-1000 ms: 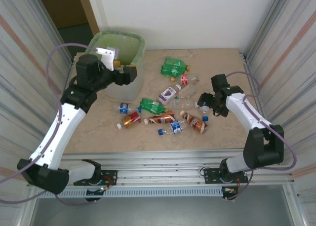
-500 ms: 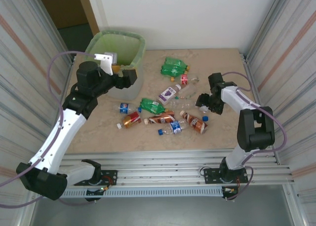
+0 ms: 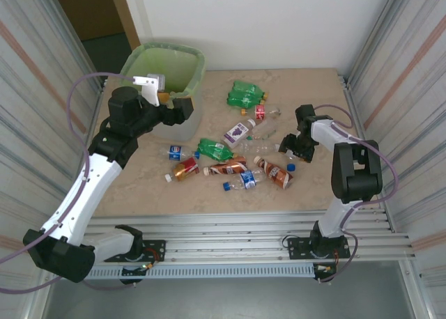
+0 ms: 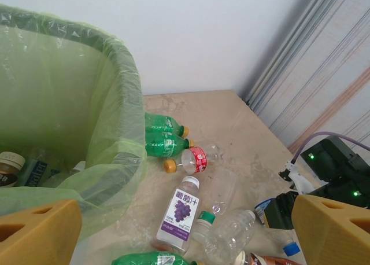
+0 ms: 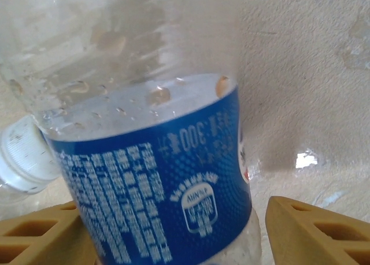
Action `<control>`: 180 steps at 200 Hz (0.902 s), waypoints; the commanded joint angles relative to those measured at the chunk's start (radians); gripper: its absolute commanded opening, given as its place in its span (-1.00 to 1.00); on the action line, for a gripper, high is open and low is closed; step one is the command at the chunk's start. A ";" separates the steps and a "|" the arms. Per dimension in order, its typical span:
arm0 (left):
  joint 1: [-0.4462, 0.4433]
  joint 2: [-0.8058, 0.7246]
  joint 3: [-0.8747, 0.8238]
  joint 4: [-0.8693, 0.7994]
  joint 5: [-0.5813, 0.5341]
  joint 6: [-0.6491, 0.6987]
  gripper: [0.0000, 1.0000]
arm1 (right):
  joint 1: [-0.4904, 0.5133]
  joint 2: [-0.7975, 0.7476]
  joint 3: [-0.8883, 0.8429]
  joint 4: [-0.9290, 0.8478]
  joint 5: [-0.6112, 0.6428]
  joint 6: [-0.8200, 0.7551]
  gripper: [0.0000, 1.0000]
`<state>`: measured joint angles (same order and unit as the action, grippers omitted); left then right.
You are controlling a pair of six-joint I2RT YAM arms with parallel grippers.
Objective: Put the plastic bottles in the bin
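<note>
- Progress: partly done. A few bottles lie inside the bin (image 4: 130, 97), seen thru its green liner. Approx ten plastic bottles (image 3: 214, 149) are left on the table (image 3: 139, 187), strewn mid to right.
- L gripper (image 3: 185, 109): over bin's near rim, jaws wide, nothing held.
- R gripper (image 3: 287, 147): low at right side of the pile, jaws straddling the blue-label bottle (image 5: 156, 184). Gap shows at one pad, so not clamped yet.
- That bottle: clear, lying on its side, blue cap, droplets inside. Prob light and slippery.
- Bin: far left corner.
</note>
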<state>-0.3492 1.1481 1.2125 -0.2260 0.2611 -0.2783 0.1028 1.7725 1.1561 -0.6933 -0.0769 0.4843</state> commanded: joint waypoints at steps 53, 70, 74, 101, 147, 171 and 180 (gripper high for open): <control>-0.002 -0.002 -0.011 0.035 -0.016 -0.018 0.89 | -0.017 0.061 0.017 0.016 0.008 -0.029 0.31; -0.002 -0.002 -0.011 0.036 -0.017 -0.017 0.89 | -0.017 0.064 0.015 0.015 0.019 -0.027 0.18; -0.002 -0.001 -0.012 0.036 -0.019 -0.016 0.89 | -0.017 0.062 0.013 0.016 0.020 -0.028 0.14; -0.002 -0.001 -0.013 0.034 -0.024 -0.017 0.89 | -0.017 0.031 0.009 0.011 0.041 -0.027 -0.02; -0.003 0.000 -0.014 0.046 -0.020 -0.027 0.89 | -0.011 -0.094 -0.003 0.006 0.076 -0.030 -0.07; -0.002 -0.001 -0.011 0.049 -0.014 -0.033 0.89 | 0.007 -0.194 -0.017 0.020 0.091 -0.037 -0.12; -0.002 -0.003 -0.009 0.049 -0.013 -0.035 0.89 | 0.015 -0.238 -0.023 0.030 0.092 -0.044 -0.15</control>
<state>-0.3492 1.1519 1.2018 -0.2161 0.2508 -0.2943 0.0971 1.6569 1.1530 -0.6724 -0.0158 0.4618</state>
